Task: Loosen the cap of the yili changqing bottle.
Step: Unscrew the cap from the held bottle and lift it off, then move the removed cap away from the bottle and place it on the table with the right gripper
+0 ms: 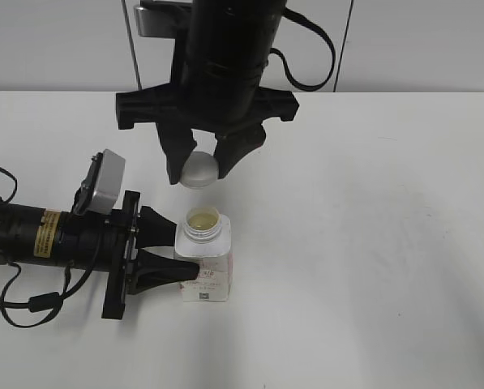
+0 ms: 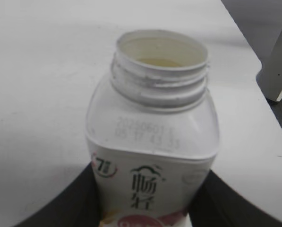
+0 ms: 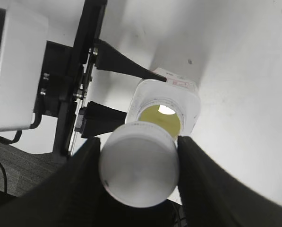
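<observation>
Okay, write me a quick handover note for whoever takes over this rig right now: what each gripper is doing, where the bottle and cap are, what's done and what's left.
Left gripper: shut on the small squarish white plastic bottle, which stands upright on the white table.
Right gripper: shut on the small round white plastic cap, held in the air above and just behind the bottle.
Done: the cap is fully off. The threaded neck is bare and pale yellowish liquid shows inside.
Left: loosening is complete, in fact overshot. Probably set the cap down or back on the neck, then release the bottle. Keep it upright, since it is open.
</observation>
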Robot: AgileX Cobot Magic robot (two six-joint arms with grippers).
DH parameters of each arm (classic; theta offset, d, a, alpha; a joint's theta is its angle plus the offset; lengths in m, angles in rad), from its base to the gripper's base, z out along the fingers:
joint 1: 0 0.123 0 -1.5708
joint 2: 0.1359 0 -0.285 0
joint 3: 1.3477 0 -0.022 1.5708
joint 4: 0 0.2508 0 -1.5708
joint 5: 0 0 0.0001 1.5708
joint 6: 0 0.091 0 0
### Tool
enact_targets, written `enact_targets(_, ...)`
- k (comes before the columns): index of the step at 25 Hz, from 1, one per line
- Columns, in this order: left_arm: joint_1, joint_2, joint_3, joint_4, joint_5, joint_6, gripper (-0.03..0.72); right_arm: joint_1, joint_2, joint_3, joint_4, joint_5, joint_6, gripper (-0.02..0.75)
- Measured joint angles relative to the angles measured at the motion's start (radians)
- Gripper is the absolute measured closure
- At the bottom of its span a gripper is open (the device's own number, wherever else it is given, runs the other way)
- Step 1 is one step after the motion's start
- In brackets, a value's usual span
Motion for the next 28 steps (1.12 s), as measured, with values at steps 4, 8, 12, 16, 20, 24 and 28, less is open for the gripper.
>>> enact_targets(4, 0.000, 0.000, 0.000, 0.000, 0.001, 0.000, 0.359, -0.014, 0.000, 0.000, -0.012, 0.000, 0.004, 0.349)
enact_targets(8, 0.000, 0.000, 0.000, 0.000, 0.001, 0.000, 0.359, -0.046, -0.002, 0.000, -0.013, 0.000, -0.003, 0.349)
enact_targets(12, 0.000, 0.000, 0.000, 0.000, 0.001, 0.000, 0.359, -0.087, -0.016, 0.000, -0.029, 0.000, -0.022, 0.349)
enact_targets(16, 0.000, 0.000, 0.000, 0.000, 0.002, 0.000, 0.359, -0.135, -0.030, 0.000, -0.077, 0.000, -0.039, 0.349)
enact_targets(20, 0.000, 0.000, 0.000, 0.001, 0.002, 0.000, 0.359, -0.202, -0.030, 0.013, -0.092, 0.000, -0.079, 0.349)
enact_targets(24, 0.000, 0.000, 0.000, 0.001, 0.003, 0.000, 0.359, -0.281, -0.030, 0.072, -0.101, -0.001, -0.118, 0.349)
enact_targets(28, 0.000, 0.000, 0.000, 0.003, 0.005, 0.000, 0.359, -0.362, -0.032, 0.159, -0.124, -0.002, -0.130, 0.349)
